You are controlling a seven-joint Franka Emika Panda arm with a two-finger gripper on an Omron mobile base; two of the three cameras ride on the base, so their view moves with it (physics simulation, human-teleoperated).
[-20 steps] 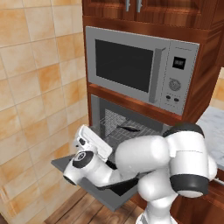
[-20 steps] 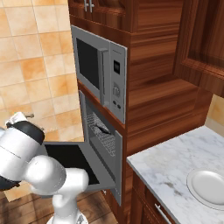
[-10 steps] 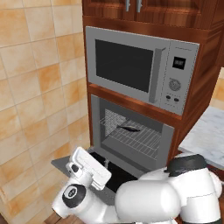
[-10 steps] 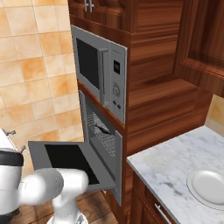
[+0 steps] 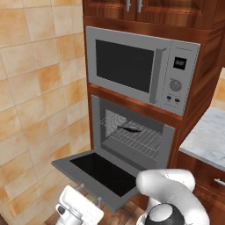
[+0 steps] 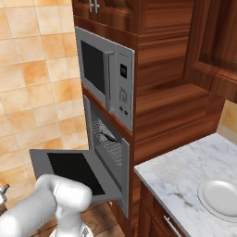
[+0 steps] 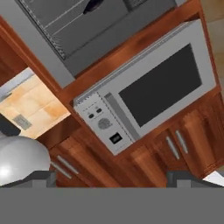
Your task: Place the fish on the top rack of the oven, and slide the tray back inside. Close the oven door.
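Grey oven [image 5: 169, 145] is standing with its door [image 5: 99, 169] hanging flat open below the microwave [image 5: 140, 70], whose display is too small to read, the fish [image 5: 129, 129] lying on the rack [image 5: 140, 140] inside, while the gripper [image 7: 109, 177] is pointing upward, jaws spread wide, holding nothing.

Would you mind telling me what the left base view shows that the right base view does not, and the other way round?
Left base view alone: the microwave's window seen almost square on, and the robot's hand low beneath the open oven door. Right base view alone: a white plate on the marble counter, and the wooden panelling above it. Both share the open oven, its door folded down flat, and the dark fish lying on the top rack, which sits inside the cavity.
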